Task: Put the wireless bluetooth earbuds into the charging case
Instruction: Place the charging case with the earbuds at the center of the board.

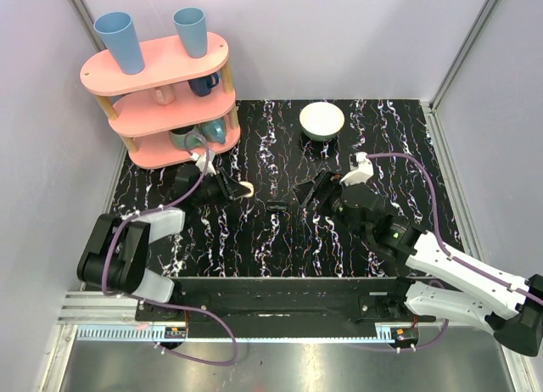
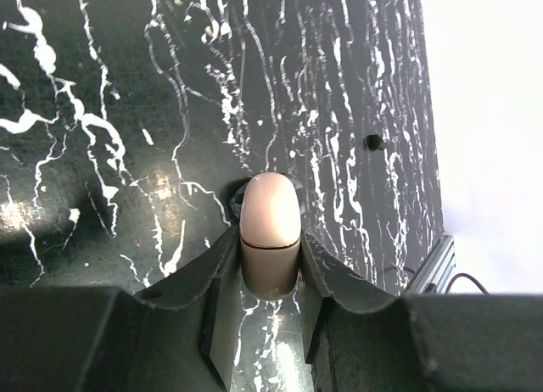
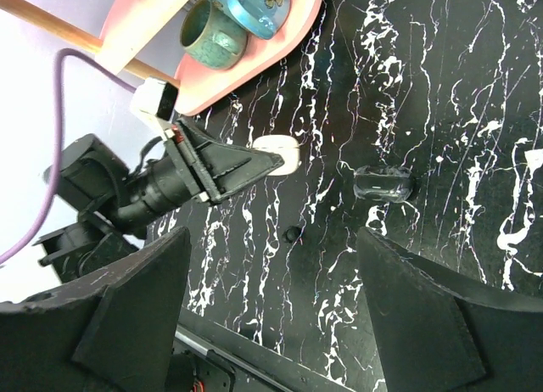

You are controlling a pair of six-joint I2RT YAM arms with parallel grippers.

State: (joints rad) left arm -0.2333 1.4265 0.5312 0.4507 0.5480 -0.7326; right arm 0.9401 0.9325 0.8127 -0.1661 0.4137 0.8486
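The charging case [image 2: 270, 210] is a cream rounded piece with a thin seam round it. My left gripper [image 2: 270, 239] is shut on it, one finger on each side, just above the black marbled table. From above, the charging case [image 1: 247, 188] sticks out of the left gripper [image 1: 232, 188] near the shelf's foot. The right wrist view shows the charging case [image 3: 278, 154] at the tip of that gripper too. My right gripper [image 1: 316, 191] hangs open mid-table, its fingers [image 3: 144, 307] wide apart with only table between them. I cannot pick out the earbuds among the white veins.
A pink three-tier shelf [image 1: 161, 78] with cups stands at the back left. A white bowl [image 1: 322, 120] sits at the back centre. A small glossy dark object [image 3: 383, 182] lies between the grippers, with a tiny black dot [image 3: 293, 233] near it. Walls enclose the table.
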